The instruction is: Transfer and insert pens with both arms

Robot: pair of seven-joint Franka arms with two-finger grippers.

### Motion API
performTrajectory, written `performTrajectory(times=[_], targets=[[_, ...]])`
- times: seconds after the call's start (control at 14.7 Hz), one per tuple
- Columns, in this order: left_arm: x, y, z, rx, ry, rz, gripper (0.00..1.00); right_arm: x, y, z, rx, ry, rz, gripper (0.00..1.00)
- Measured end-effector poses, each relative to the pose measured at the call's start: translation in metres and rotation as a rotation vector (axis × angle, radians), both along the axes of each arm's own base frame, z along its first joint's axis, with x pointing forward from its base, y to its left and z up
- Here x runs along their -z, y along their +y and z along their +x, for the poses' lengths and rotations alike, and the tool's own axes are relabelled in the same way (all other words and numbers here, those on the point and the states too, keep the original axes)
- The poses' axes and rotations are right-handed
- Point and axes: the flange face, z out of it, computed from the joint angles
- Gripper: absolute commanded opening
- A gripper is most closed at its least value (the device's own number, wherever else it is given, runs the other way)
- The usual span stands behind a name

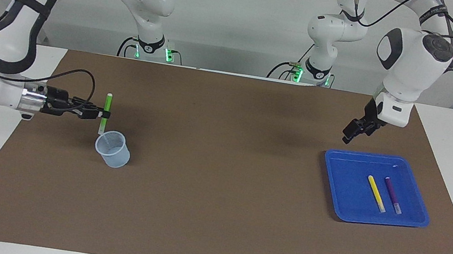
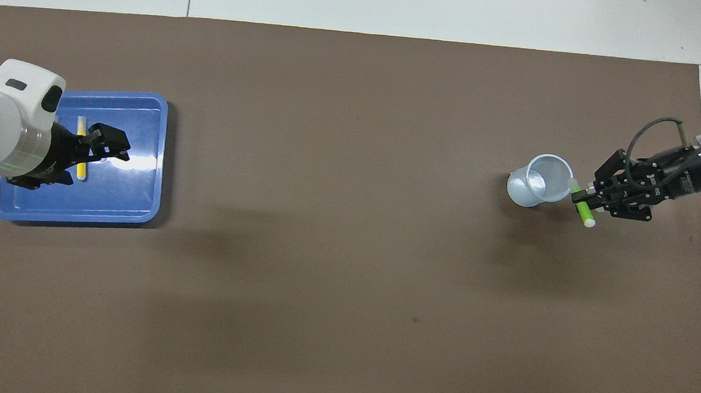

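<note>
right gripper [image 1: 104, 115] is pinched tight on the green pen [image 1: 105, 113], holding it about midway along its length. the pen is held at a slant, pale tip at the bottom right at the rim of the translucent plastic cup [image 1: 113, 149], on the side nearer the robots. in the overhead view the pen sits just at the cup's edge, so hard to say if the tip has gone inside. the cup stands on the brown mat [image 1: 212, 215] toward the right arm's end of the table, upright.

left gripper [image 1: 350, 135] hangs in the air with its fingers spread and nothing between them, over the blue tray [image 1: 337, 187]. from above it covers part of the tray.

inside the tray the yellow pen [image 1: 376, 193] and the purple pen [image 1: 393, 195] lie flat just beside each other, roughly parallel, not touching. tray sits on the mat toward the left arm's end, well apart from the cup.
</note>
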Motion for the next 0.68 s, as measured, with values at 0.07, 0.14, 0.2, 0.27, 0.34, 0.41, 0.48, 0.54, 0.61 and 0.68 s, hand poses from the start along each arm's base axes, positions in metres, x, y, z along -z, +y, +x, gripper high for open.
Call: performTrajectory(times=[0.07,0.14,0.2,0.27,0.34,0.41,0.48,0.54,0.61,0.68], targets=[[0.005,0.011,0.005,0.029,0.009,0.008,1.00,0.001,0.001,0.003,0.004,0.001,0.006,0.00],[0.011,0.021,0.008,0.058,0.019,0.023,1.00,0.002,0.002,0.006,0.010,0.002,0.013,0.00],[0.019,0.029,0.011,0.086,0.032,0.047,1.00,0.004,0.002,0.009,0.024,0.007,0.026,0.00],[0.026,0.034,0.013,0.114,0.043,0.068,1.00,0.006,0.003,0.013,0.037,0.012,0.041,0.00],[0.033,0.038,0.015,0.143,0.053,0.079,1.00,0.009,0.003,0.015,0.045,0.017,0.051,0.00],[0.039,0.046,0.017,0.168,0.057,0.082,1.00,0.012,0.004,0.016,0.049,0.021,0.058,0.00],[0.045,0.056,0.020,0.190,0.056,0.081,1.00,0.015,0.004,0.018,0.053,0.023,0.069,0.00],[0.050,0.067,0.023,0.208,0.051,0.080,1.00,0.018,0.005,0.018,0.056,0.025,0.077,0.00],[0.057,0.075,0.026,0.224,0.047,0.082,1.00,0.020,0.005,0.019,0.059,0.028,0.083,0.00],[0.065,0.079,0.030,0.239,0.047,0.092,1.00,0.022,0.005,0.019,0.060,0.031,0.087,0.00]])
